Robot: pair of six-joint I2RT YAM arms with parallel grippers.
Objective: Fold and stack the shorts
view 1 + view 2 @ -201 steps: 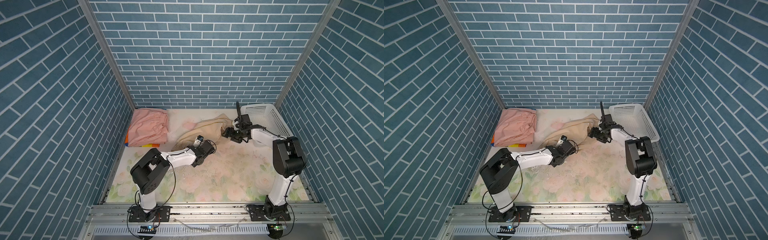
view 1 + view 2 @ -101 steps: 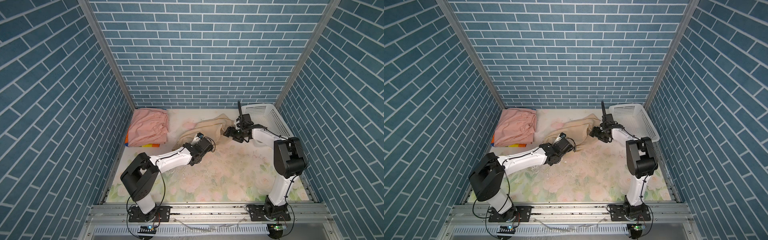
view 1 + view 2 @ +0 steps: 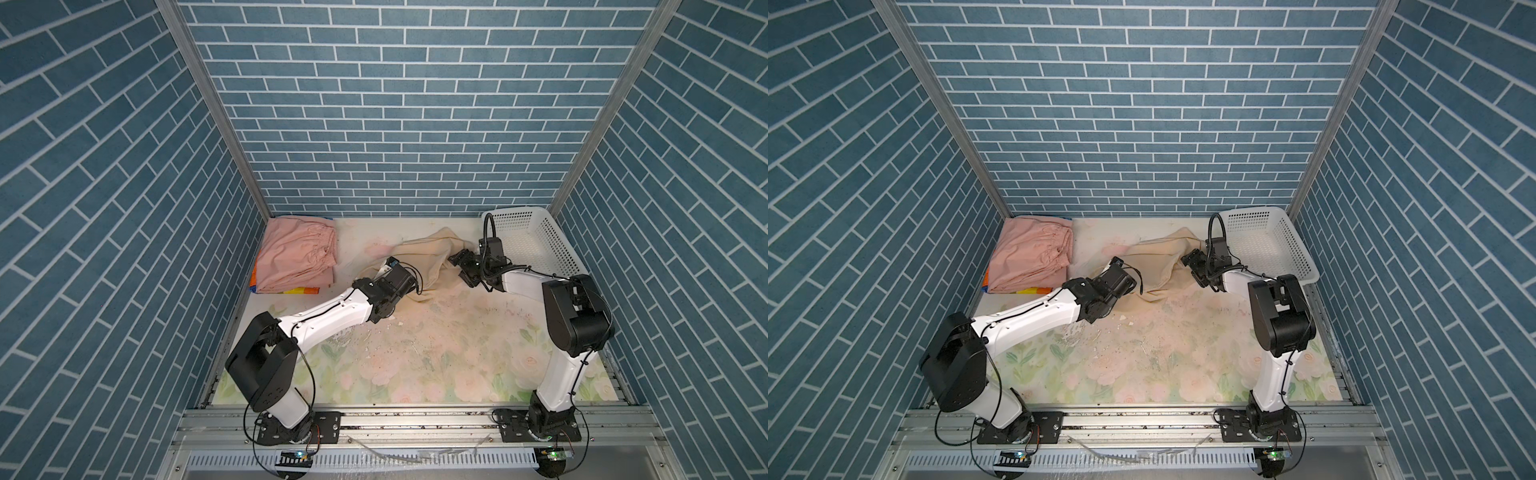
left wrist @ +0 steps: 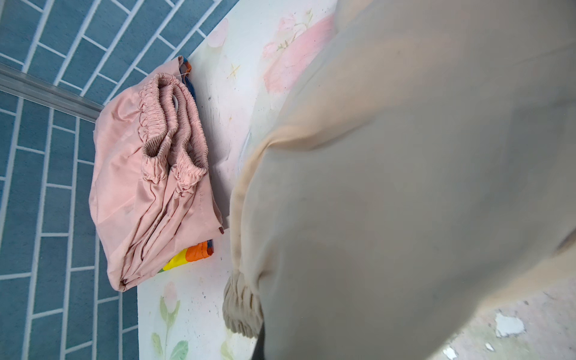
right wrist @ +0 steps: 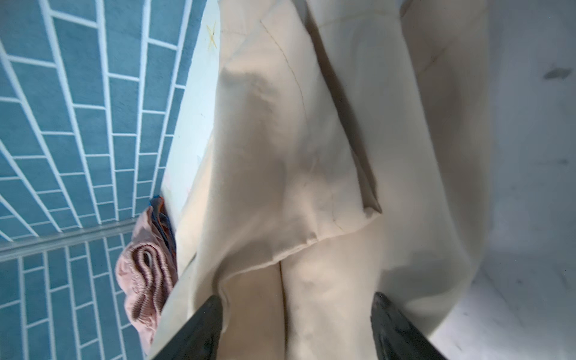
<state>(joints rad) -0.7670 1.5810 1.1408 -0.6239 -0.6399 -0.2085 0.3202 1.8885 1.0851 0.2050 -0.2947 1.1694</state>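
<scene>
The beige shorts point(image 3: 428, 257) point(image 3: 1160, 259) lie crumpled at the back middle of the table, between my two grippers. My left gripper point(image 3: 411, 284) is shut on their near-left edge. In the left wrist view the cloth point(image 4: 405, 187) drapes over the lens, its gathered waistband point(image 4: 241, 311) lies beside one dark finger point(image 4: 258, 343). My right gripper point(image 3: 461, 268) point(image 5: 296, 311) is open at the shorts' right end, with beige cloth lying between its spread fingers. The folded pink shorts point(image 3: 297, 255) point(image 4: 149, 187) rest on the rainbow-striped shorts point(image 3: 301, 291) point(image 4: 190, 254) at the back left.
A white perforated basket point(image 3: 536, 237) point(image 3: 1266, 241) stands in the back right corner, just behind my right arm. Blue brick walls close in the table on three sides. The flowered table cover point(image 3: 415, 353) has scuffed, flaking patches near the middle.
My left gripper has closed on the beige cloth, and the left arm has risen higher. The right gripper has stayed open and hardly moved.
</scene>
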